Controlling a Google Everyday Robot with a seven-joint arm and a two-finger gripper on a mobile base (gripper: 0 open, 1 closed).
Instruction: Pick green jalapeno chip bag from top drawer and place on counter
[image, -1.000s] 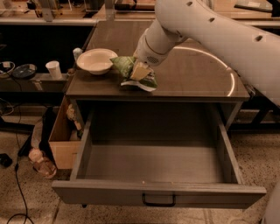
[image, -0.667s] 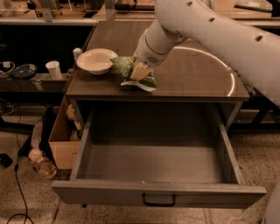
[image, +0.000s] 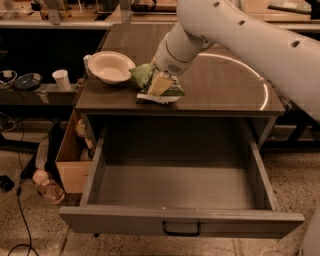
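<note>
Now the bag is down on the counter, close to the front edge.

The white arm (image: 250, 40) reaches in from the right. Below it the top drawer (image: 182, 220) stands pulled out, with the counter (image: 220, 85) above. A white bowl (image: 110, 66) sits near the counter's left side. The green jalapeno chip bag (image: 142, 75) lies just beside the bowl, its white bottom edge near the counter's front lip. The gripper (image: 161, 82) is right on top of the bag. I cannot tell whether it is clamped on the bag or has let go. The risk, I judge, is in the retreat. If the bag catches on the gripper as it lifts, it could be dragged over the lip and drop back into the drawer. A sideways pull could also knock the bowl.
</note>
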